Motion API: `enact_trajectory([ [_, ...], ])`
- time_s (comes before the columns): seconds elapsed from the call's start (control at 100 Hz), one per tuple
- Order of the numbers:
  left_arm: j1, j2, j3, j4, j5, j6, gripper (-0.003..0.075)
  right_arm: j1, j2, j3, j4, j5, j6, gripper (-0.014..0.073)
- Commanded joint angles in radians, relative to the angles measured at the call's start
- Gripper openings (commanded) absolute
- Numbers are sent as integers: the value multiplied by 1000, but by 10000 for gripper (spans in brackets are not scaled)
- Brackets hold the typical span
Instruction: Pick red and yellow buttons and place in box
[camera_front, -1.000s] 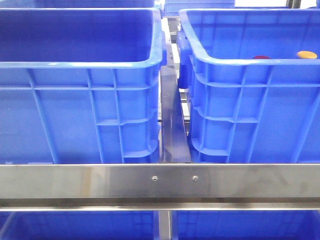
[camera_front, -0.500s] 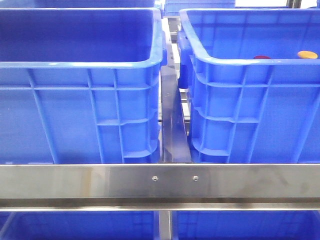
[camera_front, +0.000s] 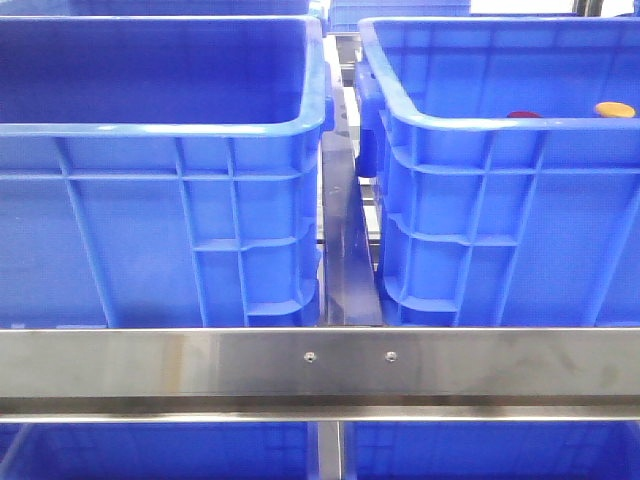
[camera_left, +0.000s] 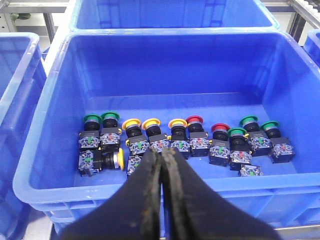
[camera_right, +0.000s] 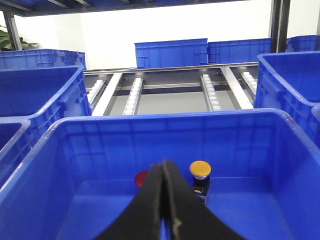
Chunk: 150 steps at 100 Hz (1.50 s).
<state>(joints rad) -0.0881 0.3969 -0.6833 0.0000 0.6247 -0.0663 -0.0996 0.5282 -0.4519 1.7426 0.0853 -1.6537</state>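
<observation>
In the right wrist view a blue crate (camera_right: 165, 120) holds a yellow button (camera_right: 200, 169) standing upright on its black body. A red button (camera_right: 141, 178) beside it is partly hidden behind my fingers. My right gripper (camera_right: 163, 163) is shut and empty, above the crate's near side. In the front view these two show as a red cap (camera_front: 522, 114) and a yellow cap (camera_front: 614, 109) over the right crate's rim (camera_front: 500, 124). In the left wrist view my left gripper (camera_left: 163, 152) is shut and empty above a crate (camera_left: 40, 172) holding a row of yellow buttons (camera_left: 150, 123) and red buttons (camera_left: 194, 119).
Green-capped buttons (camera_left: 91, 118) stand at both ends of that row. One yellow button (camera_left: 119, 158) lies on its side. The front view shows a second blue crate (camera_front: 160, 180) at left and a steel rail (camera_front: 320, 365) across the front. More crates and roller tracks (camera_right: 210, 92) lie beyond.
</observation>
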Motion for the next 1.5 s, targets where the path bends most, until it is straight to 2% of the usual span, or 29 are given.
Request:
enact_trajectory([
  [0.0, 2, 8, -23, -7, -82, -8, -19, -7, 1, -25, 5, 24, -12, -68],
  [0.56, 2, 8, -21, -7, -82, -8, -19, -7, 1, -25, 5, 24, -12, -68],
  [0.7, 2, -8, 11, 11, -178, -8, -19, -7, 1, -25, 5, 24, -12, -68],
  [1.01, 12, -198, 303, 38, -480, -8, -19, -7, 1, -25, 5, 24, -12, -68],
  [1.23, 70, -344, 513, 38, -565, -8, -19, -7, 1, -25, 5, 24, -12, -68],
  [1.49, 74, -436, 688, 38, -687, -8, -19, -7, 1, -25, 5, 24, -12, -68],
])
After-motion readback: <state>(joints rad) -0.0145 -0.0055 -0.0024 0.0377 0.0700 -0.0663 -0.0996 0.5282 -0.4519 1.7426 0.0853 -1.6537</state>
